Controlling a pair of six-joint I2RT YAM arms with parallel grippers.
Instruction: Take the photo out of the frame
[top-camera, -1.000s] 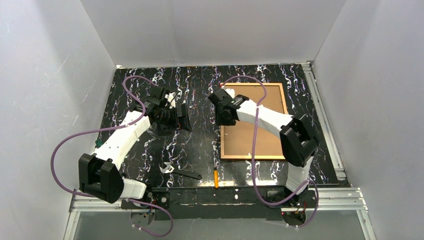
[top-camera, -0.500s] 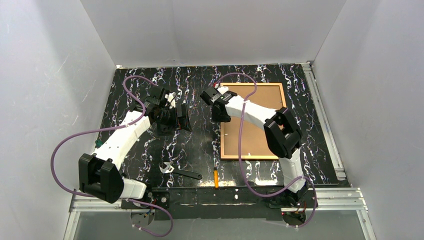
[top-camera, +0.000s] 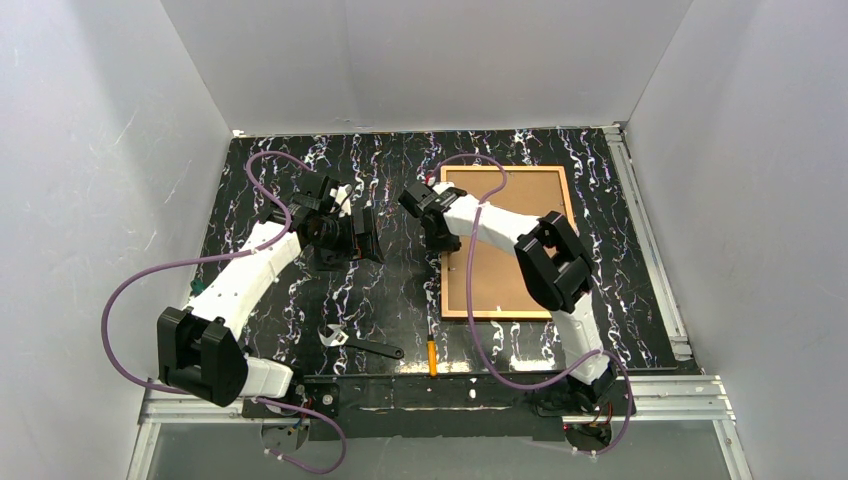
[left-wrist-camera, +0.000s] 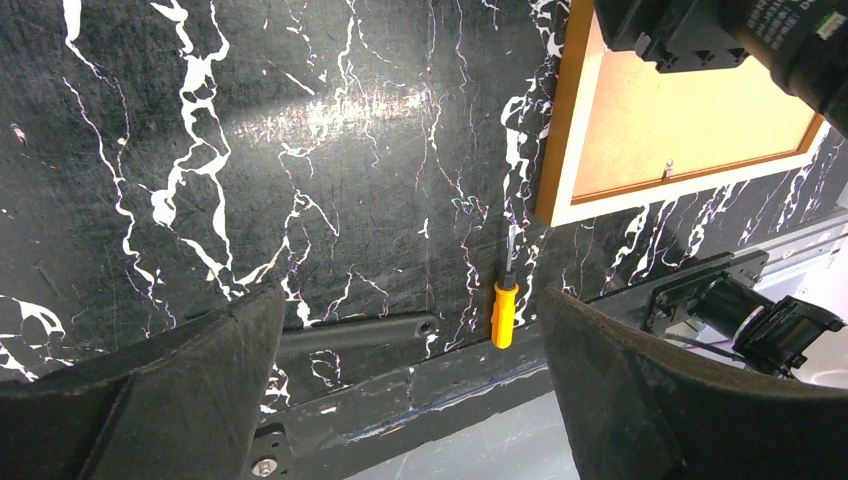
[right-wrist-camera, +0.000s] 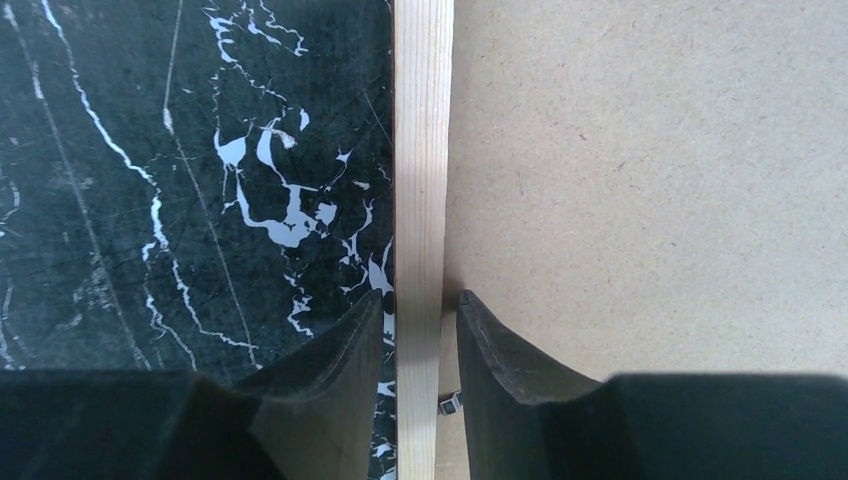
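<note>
The frame (top-camera: 505, 169) lies face down on the right of the black marbled table. The tan board on the back of the photo (top-camera: 495, 285) fills it; the printed side is hidden. My right gripper (top-camera: 442, 242) is down at the frame's left border. In the right wrist view its jaws (right-wrist-camera: 421, 300) straddle that pale wood border (right-wrist-camera: 420, 150), one finger over the table, one over the board (right-wrist-camera: 650, 180), with a narrow gap on each side. My left gripper (top-camera: 366, 235) hovers left of the frame, open wide and empty (left-wrist-camera: 415, 330). The left wrist view shows the frame's near corner (left-wrist-camera: 556, 150).
An orange-handled screwdriver (top-camera: 432, 356) lies near the table's front edge, also in the left wrist view (left-wrist-camera: 503, 310). A black wrench (top-camera: 360, 344) lies to its left. A small metal tab (left-wrist-camera: 667, 166) stands on the board. White walls enclose the table.
My right gripper has moved left, from over the board to the frame's left border, and its elbow has folded inward. The left arm has not moved.
</note>
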